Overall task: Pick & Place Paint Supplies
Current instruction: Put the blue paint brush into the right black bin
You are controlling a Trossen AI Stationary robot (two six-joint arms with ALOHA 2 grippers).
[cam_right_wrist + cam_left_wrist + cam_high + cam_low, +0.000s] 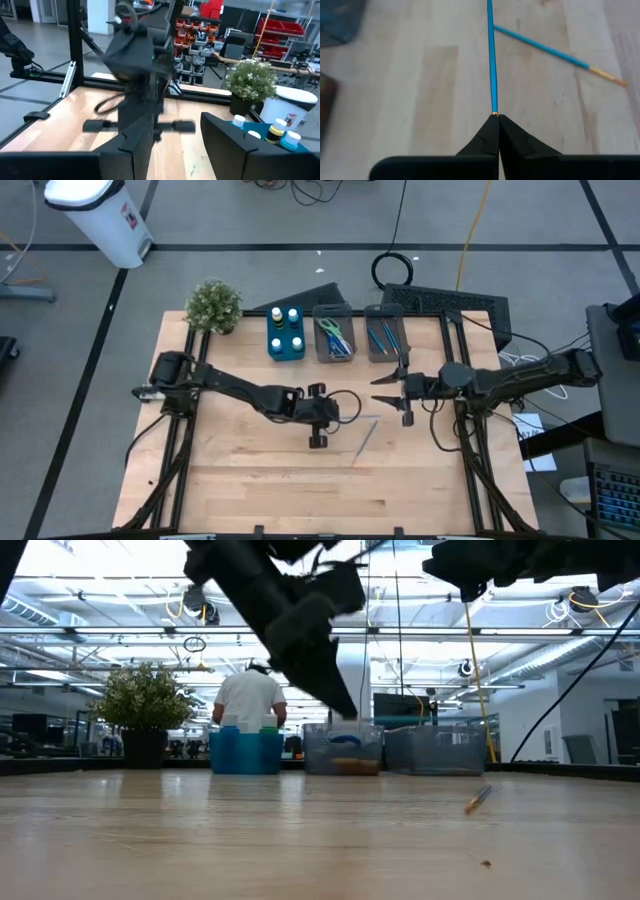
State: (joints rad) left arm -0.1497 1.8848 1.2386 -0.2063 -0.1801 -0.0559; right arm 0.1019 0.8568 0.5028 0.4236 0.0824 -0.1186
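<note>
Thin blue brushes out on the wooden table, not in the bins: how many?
2: one thin blue brush clamped in the left gripper, one loose blue brush lying on the wooden table beside it. None seems hidden.

both arms are dark, near black, built of slim tube links joined by thicker rounded joints. black cables loop beside the left gripper and trail from the right arm near the right gripper. each gripper carries a short black crossbar. the left gripper's fingers are matte black wedges tapering to a point on a broad flat black base.
</note>
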